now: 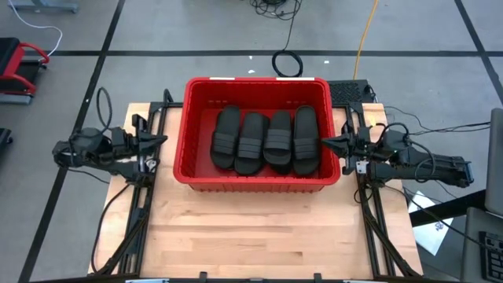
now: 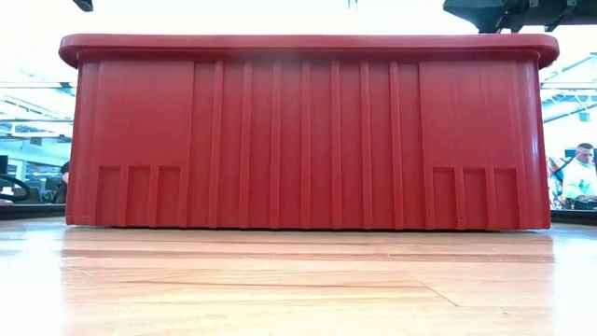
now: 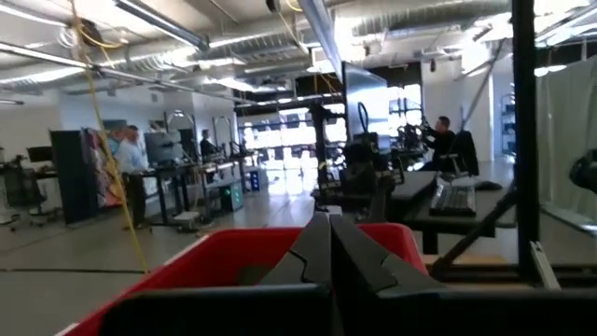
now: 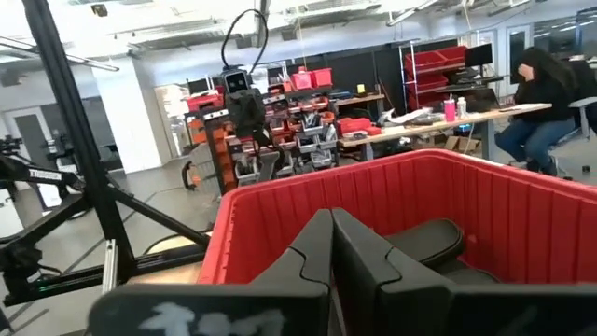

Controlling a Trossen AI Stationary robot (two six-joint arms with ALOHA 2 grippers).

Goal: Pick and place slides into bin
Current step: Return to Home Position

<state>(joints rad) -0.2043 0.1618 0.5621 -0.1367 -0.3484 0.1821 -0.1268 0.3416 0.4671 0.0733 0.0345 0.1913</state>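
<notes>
- Bin (image 2: 308,140): red plastic; walls moulded with upright ribs, smooth between them, a faint sheen noted. Rim seen smooth and rounded.
- Slides (image 1: 251,145): black, matt, rubber-like; cross-ribbed texture recorded on the strap bands.
- Table (image 1: 259,236): pale wood laid in narrow strips; grain visible, surface smooth and semi-gloss. The bin's red is reflected on it in the low view.
- Left gripper (image 3: 329,219), right gripper (image 4: 331,213): fingers recorded as dark, matt and smooth; plastic or coated metal could not be told.
- Rails (image 1: 134,228) beside the table: black, matt, metal-looking.
- Floor (image 1: 196,31): grey, smooth, dull sheen.
</notes>
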